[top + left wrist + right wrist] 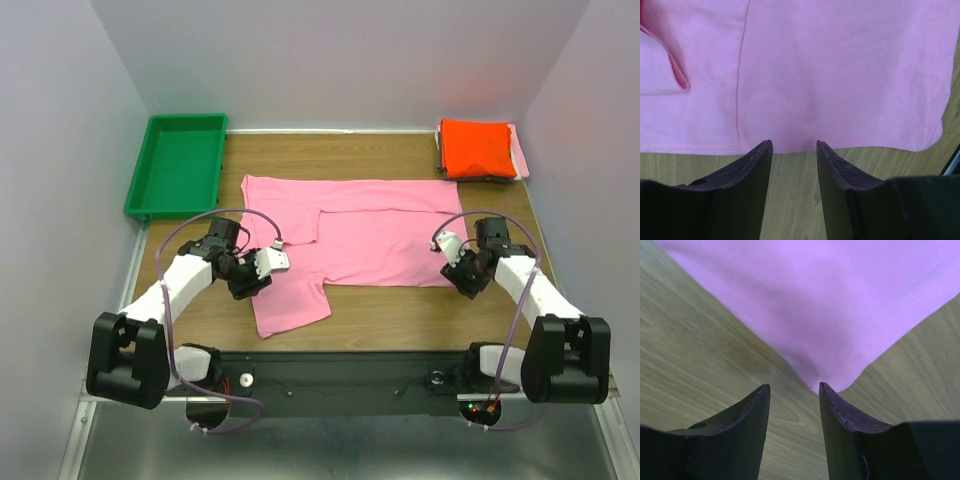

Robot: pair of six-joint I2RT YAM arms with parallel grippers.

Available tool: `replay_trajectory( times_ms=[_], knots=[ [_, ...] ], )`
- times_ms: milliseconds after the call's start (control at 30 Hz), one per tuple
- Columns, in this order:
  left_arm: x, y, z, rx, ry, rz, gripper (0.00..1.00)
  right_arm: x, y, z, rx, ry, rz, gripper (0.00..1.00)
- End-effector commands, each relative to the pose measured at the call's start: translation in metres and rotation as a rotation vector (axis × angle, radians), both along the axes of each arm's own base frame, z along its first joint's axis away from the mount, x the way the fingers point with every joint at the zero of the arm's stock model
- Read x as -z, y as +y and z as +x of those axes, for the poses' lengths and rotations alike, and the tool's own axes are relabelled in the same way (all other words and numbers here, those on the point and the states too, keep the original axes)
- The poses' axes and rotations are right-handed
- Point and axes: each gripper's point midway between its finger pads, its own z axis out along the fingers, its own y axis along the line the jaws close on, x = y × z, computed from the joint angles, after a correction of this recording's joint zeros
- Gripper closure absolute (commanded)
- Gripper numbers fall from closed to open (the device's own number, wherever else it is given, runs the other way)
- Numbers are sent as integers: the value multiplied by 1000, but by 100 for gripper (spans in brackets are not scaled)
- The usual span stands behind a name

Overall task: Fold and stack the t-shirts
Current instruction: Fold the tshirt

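Observation:
A large pink t-shirt (350, 235) lies spread on the wooden table, its upper part folded over and one flap hanging toward the near edge. My left gripper (250, 278) sits at that flap's left edge. In the left wrist view it is open (794, 144) with bare wood between the fingers and the shirt's hem (830, 75) just past the tips. My right gripper (462, 282) is at the shirt's near right corner. It stands open (792, 386) over bare wood, and the corner of the cloth (840, 305) touches its right fingertip (826, 389).
A folded orange-red t-shirt (478, 148) tops a small stack at the back right, with paler pink cloth (518, 155) showing beside it. A green tray (180, 165) sits at the back left. White walls close in three sides.

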Motion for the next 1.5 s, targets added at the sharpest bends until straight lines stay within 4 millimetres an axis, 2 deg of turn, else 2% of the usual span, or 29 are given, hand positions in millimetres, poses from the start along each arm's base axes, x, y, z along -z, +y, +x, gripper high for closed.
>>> replay_trajectory(
  times_ms=[0,100,167,333,533,900,1000,1067,1100,1167,1200,1267,1367,1467],
  knots=[
    [0,-5,1,12,-7,-4,48,10,-15,11,-17,-63,-85,51],
    [3,-3,0,16,-6,12,48,19,-24,12,-16,-80,-135,51],
    [7,-2,-2,16,6,23,48,19,-35,19,-7,-126,-201,51],
    [17,0,-6,18,16,38,48,21,-35,15,-20,-143,-207,51],
    [24,1,-10,29,32,52,48,-11,-33,29,-15,-234,-199,52],
    [49,3,-19,23,109,87,50,14,-28,23,-84,-112,-176,52],
    [51,5,-18,17,107,94,55,25,-26,15,-104,-76,-171,54],
    [50,6,-17,14,100,100,67,32,-25,10,-107,-51,-165,61],
    [48,5,-16,20,97,100,82,34,-25,8,-108,-43,-164,64],
    [45,6,-18,23,95,104,95,34,-27,8,-104,-37,-172,78],
    [43,7,-17,27,88,108,100,34,-27,9,-101,-40,-171,82],
    [36,8,-17,28,75,110,100,28,-28,13,-85,-59,-174,92],
    [23,7,-14,18,60,101,100,20,-31,17,-72,-79,-189,99],
    [8,4,-8,1,40,84,100,6,-33,21,-73,-106,-204,99]
  ],
)
